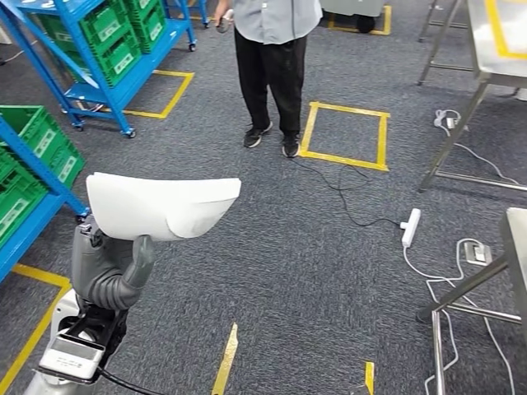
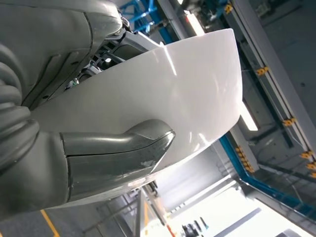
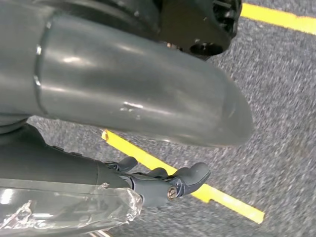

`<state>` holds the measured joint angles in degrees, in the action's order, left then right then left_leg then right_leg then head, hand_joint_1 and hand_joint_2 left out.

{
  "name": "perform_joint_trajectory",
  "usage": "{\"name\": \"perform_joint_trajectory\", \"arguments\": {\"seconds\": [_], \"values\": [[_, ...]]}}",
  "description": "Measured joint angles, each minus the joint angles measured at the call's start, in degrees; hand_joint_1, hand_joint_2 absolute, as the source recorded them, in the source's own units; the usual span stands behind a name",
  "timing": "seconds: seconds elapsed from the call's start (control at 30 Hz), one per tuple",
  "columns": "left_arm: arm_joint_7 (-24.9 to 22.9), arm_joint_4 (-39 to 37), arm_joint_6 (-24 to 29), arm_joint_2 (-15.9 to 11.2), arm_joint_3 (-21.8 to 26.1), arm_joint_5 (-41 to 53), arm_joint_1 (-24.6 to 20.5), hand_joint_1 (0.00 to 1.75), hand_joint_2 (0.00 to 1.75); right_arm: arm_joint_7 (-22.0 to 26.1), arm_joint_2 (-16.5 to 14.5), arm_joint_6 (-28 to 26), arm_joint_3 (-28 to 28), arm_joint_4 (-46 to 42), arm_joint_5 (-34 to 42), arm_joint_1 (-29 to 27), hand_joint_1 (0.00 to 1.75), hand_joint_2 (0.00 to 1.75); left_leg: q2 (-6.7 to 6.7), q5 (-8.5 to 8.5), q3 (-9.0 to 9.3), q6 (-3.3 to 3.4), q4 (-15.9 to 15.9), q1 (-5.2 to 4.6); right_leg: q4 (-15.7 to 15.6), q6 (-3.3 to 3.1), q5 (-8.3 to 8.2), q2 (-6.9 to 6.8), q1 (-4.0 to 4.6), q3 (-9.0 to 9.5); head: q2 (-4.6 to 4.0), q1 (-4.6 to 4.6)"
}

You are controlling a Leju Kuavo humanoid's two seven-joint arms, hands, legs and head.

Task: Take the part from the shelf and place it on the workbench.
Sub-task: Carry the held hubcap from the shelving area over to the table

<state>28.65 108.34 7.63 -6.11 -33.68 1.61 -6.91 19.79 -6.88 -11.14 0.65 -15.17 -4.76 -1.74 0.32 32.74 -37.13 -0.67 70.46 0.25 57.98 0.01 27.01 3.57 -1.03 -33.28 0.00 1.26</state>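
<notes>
Left hand (image 1: 110, 267) grips the white curved plastic shell part (image 1: 163, 206), thumb pressed under its belly, so the part rides flat and level over the grey carpet floor (image 1: 298, 271), off the blue shelf with green bins (image 1: 37, 164). Right hand (image 3: 160, 185) hangs by the floor, fingers partly curled, holding nothing. Steel workbench (image 1: 515, 239) sits to the right; carry probably midway. Person in black trousers (image 1: 273, 74) stands ahead.

Grey carpet (image 1: 298, 271) is carrying yellow tape squares (image 1: 343, 132), a white power strip (image 1: 410, 226) with trailing cables (image 1: 348, 197), blue shelf racks (image 1: 133, 78) holding green crates (image 1: 115, 37), steel bench legs (image 1: 457, 123), and a standing person (image 1: 273, 74).
</notes>
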Motion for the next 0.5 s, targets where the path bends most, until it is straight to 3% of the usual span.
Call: {"name": "perform_joint_trajectory", "arguments": {"seconds": [0.07, 0.1, 0.17, 0.23, 0.3, 0.37, 0.43, 0.47, 0.5], "values": [[0.0, 0.0, 0.1, 0.0, 0.0, 0.2, 0.0, 1.75, 1.75, 0.0, 0.0, 0.0, 0.0, 0.0, 0.0, 0.0, 0.0, 0.0, -2.51, -4.01, 3.04, 0.51, -6.8, 0.14, 0.0, 0.24, -0.13, 1.53, -0.02, -0.04, 0.0, 0.02], [0.0, 0.0, 0.1, 0.0, 0.0, 0.2, 0.0, 1.75, 1.75, 0.0, 0.0, 0.0, 0.0, 0.0, 0.0, 0.1, 0.0, 0.0, -3.97, -5.14, 4.36, 0.72, -9.8, 0.24, 0.1, 0.46, -0.23, 2.27, -0.05, -0.22, 0.0, 0.02], [0.0, 0.0, 0.2, 0.0, 0.0, 0.2, 0.0, 1.75, 1.75, 0.0, 0.0, 0.0, 0.0, 0.0, 0.0, 0.2, 0.0, 0.0, -5.43, -5.23, 5.32, 0.88, -12.4, 0.29, 0.1, 1.16, -0.59, 3.5, -0.23, -0.88, 0.0, 0.01], [0.0, 0.0, 0.2, 0.0, 0.0, 0.3, -0.1, 1.75, 1.75, 0.0, 0.0, 0.0, -0.1, 0.1, 0.0, -0.1, 0.0, 0.0, -4.14, -5.28, 5.38, 1.13, -13.0, 0.29, 0.0, 1.96, -0.87, 4.29, -0.46, -1.57, 0.0, -0.06], [-0.1, 0.0, 0.3, 0.1, 0.0, 0.4, -0.2, 1.75, 1.75, 0.0, 0.0, 0.0, -0.1, 0.1, 0.0, -0.3, 0.0, 0.0, -2.65, -5.65, 5.55, 1.69, -13.7, 0.4, 1.6, 2.47, 0.38, 2.19, -0.27, -2.79, 0.0, 0.25], [-0.1, 0.0, 0.4, 0.1, 0.0, 0.6, 0.0, 1.75, 1.75, 0.0, 0.0, 0.0, -0.1, 0.2, 0.0, -0.1, 0.0, 0.0, -0.97, -5.76, 5.6, 2.08, -13.9, 0.18, 7.9, 2.64, 3.87, -1.4, -0.06, -5.78, 0.0, 0.68], [-0.2, 0.0, 0.4, 0.0, 0.0, 0.6, 0.1, 1.75, 1.75, 0.0, 0.0, 0.0, -0.1, 0.2, 0.0, 0.0, 0.0, 0.0, 0.95, -5.71, 5.54, 2.25, -13.9, -0.25, 14.5, 2.67, 6.5, -2.9, -0.05, -8.67, 0.0, 0.81], [-0.2, 0.0, 0.4, 0.0, 0.0, 0.6, 0.1, 1.75, 1.75, 0.0, 0.0, 0.0, -0.1, 0.2, 0.0, 0.0, 0.0, 0.0, 1.8, -5.67, 5.53, 2.3, -13.9, -0.44, 15.3, 2.59, 6.37, -3.12, -0.02, -8.83, 0.0, 0.81], [-0.2, 0.0, 0.4, 0.0, 0.0, 0.6, 0.1, 1.75, 1.75, 0.0, 0.0, 0.0, -0.1, 0.2, 0.0, -0.1, 0.0, 0.0, 2.55, -5.63, 5.56, 2.34, -13.9, -0.61, 13.9, 2.41, 5.25, -3.36, 0.06, -7.81, 0.0, 0.82]]}}
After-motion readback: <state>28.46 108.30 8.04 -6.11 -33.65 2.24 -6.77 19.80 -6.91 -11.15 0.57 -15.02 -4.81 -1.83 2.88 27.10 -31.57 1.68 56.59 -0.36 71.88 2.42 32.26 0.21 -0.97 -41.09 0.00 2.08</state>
